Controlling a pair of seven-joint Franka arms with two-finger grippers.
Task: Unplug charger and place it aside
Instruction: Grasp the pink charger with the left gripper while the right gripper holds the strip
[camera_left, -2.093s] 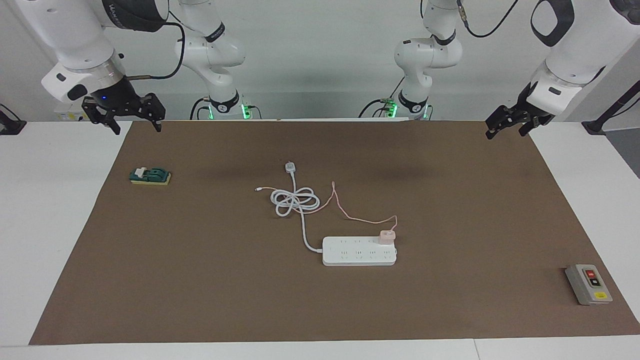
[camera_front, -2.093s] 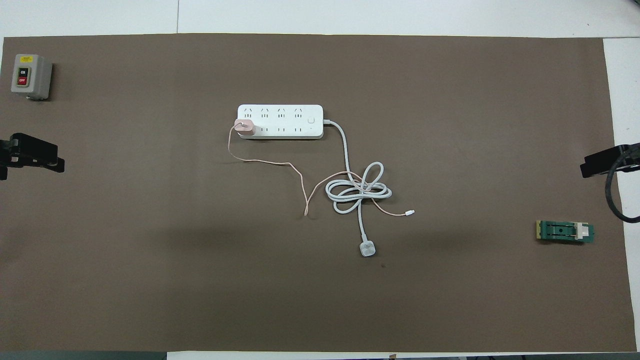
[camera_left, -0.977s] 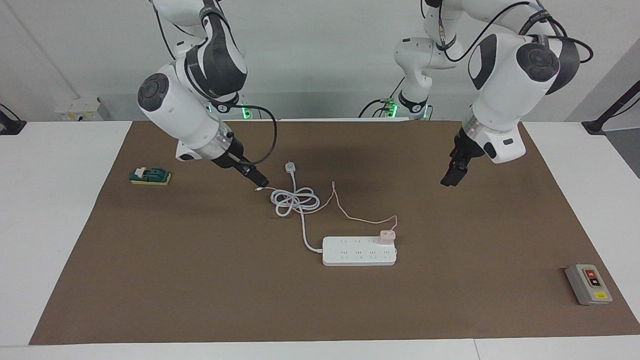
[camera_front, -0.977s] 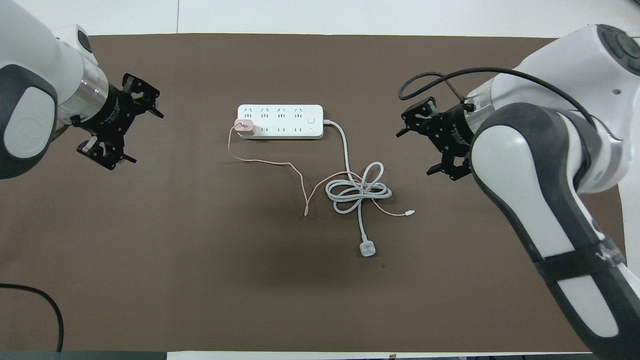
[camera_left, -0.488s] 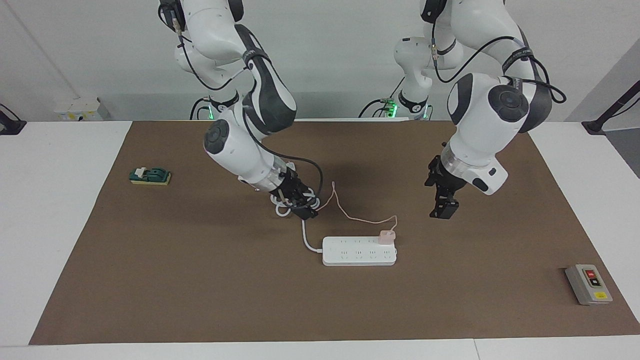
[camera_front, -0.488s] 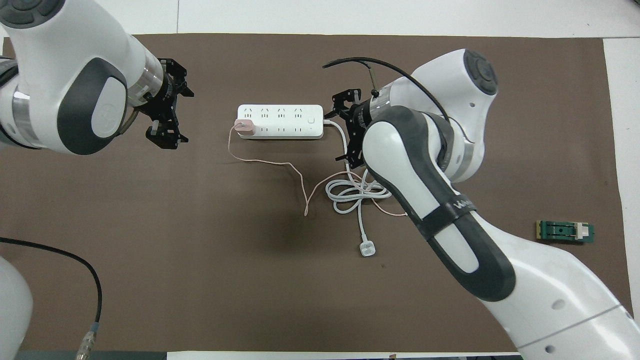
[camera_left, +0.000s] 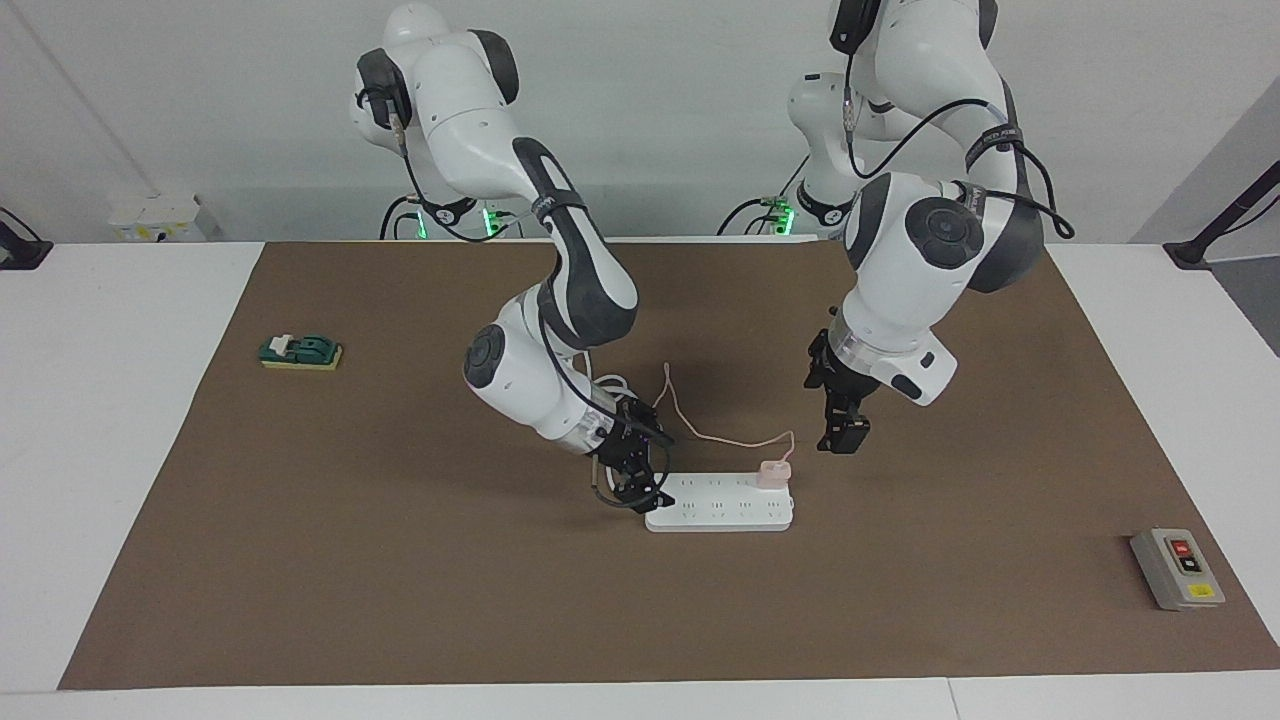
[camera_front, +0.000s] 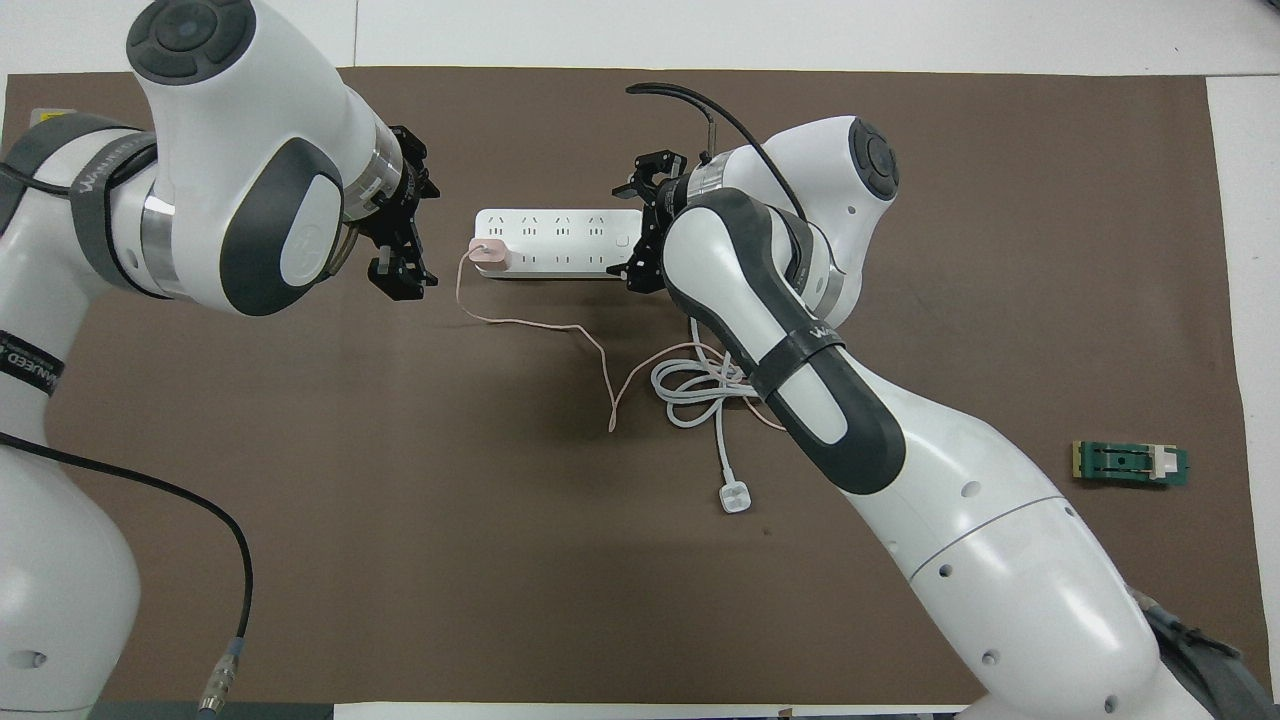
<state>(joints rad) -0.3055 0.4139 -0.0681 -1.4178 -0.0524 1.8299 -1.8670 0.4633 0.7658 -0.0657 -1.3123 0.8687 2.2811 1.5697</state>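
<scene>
Task status: not started. The charger (camera_left: 774, 473) is seated in the strip (camera_left: 718, 503), in the end socket toward the left arm, on the row nearer the robots. Left gripper (camera_left: 845, 432), at 2 o'clock from the charger, hangs just beside it, fingers spread, grasping nothing. Right gripper (camera_left: 634, 478) sits at the strip's cord end, at 9 o'clock, fingers spread. Remaining: grip, pull, set aside. No containers present.
</scene>
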